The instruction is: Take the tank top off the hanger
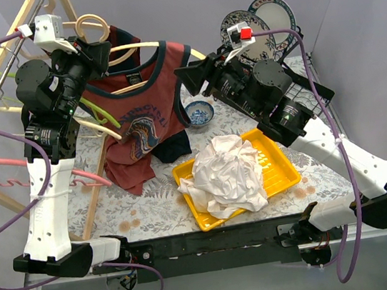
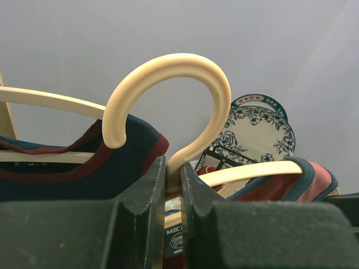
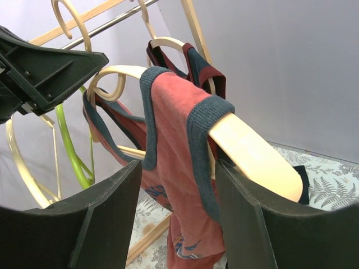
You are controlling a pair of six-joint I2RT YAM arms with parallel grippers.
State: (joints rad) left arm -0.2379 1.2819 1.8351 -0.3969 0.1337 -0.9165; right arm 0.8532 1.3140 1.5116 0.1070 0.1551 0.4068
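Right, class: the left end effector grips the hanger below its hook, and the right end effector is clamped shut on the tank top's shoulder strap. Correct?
No. The right end effector is open, jaws either side of the strap of the tank top, as the right wrist view shows. The left end effector does grip the hanger below its hook.

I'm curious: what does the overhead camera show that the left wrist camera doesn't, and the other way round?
Only the overhead view shows the yellow tray holding a crumpled white cloth, and a small blue bowl. Only the left wrist view shows, close up, the left fingers pinched shut on the hanger just below its hook. Both show the red tank top with navy trim on that hanger, and the patterned plates behind.
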